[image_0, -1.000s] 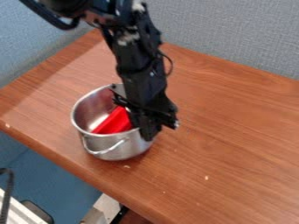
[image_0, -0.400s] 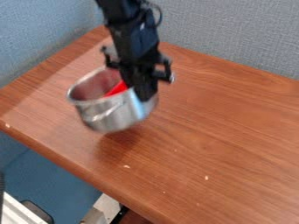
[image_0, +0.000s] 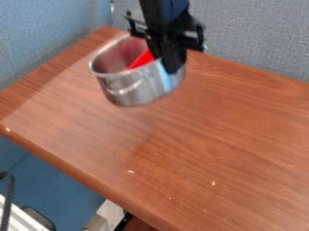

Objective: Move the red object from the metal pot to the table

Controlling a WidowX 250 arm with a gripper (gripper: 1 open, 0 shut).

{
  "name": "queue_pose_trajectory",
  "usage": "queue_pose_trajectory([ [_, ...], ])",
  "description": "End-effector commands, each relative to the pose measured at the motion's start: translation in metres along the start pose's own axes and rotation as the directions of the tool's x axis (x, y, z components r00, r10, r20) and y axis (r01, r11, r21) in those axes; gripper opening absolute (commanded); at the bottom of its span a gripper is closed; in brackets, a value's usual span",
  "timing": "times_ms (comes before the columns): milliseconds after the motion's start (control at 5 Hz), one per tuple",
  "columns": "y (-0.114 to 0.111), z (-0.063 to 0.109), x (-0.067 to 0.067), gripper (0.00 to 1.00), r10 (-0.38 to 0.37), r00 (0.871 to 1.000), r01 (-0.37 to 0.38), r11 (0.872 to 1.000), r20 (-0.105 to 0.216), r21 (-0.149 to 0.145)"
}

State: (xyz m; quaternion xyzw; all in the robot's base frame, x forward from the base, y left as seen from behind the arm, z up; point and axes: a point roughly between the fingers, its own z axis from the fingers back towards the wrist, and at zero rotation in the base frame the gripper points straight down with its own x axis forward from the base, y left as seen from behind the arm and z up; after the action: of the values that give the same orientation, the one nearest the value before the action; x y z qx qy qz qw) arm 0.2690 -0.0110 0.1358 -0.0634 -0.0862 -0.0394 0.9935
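The pot [image_0: 135, 74] is being held off the table [image_0: 205, 153] and tilted, its rim clamped at the right side by the clenched gripper [image_0: 171, 61], while the red object [image_0: 141, 60] is still being carried inside it, leaning against the wall beside the fingers. Nothing else is being seen on the tabletop apart from a few pale specks, so broad bare wood is lying open below and to the right, bounded by the front-left edge and the far edge against the blue wall [image_0: 49, 27].
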Motion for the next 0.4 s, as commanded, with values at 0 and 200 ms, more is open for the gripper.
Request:
queue_pose_trajectory([
  [0, -0.017, -0.003, -0.003, 0.00, 0.007, 1.000, -0.007, 1.000, 0.013, 0.008],
  [200, 0.003, 0.013, 0.006, 0.00, 0.072, 0.996, -0.071, 0.997, 0.058, -0.008],
])
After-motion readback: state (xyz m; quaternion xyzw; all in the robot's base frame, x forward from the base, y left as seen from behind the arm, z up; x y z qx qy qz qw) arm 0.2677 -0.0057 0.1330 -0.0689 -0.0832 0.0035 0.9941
